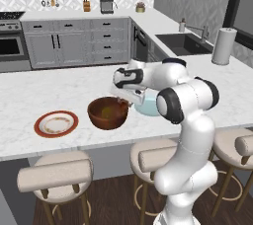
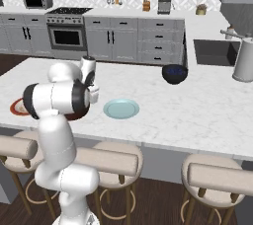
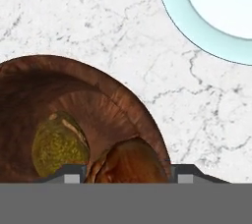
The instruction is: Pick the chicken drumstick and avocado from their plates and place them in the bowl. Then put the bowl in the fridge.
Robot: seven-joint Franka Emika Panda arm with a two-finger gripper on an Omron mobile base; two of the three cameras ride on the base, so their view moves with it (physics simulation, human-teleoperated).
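Note:
The dark wooden bowl (image 1: 107, 113) stands on the marble island between the two plates. Inside it lies the olive-green avocado (image 3: 59, 147). My gripper (image 1: 123, 101) is closed on the golden-brown drumstick over the bowl's right rim (image 3: 123, 95); one fingertip (image 3: 72, 173) is over the inside and the other (image 3: 184, 173) just outside the wall. The pale blue-green plate (image 3: 206, 35) (image 1: 148, 106) is bare, right of the bowl. The white plate with the red-brown rim (image 1: 56, 123) is bare too, to the left. The fridge is out of view.
A dark blue bowl (image 2: 174, 73) sits farther back on the island. A paper towel roll (image 1: 223, 46) stands at the right near the sink (image 1: 185, 44). Padded stools (image 1: 54, 172) line the island's near edge.

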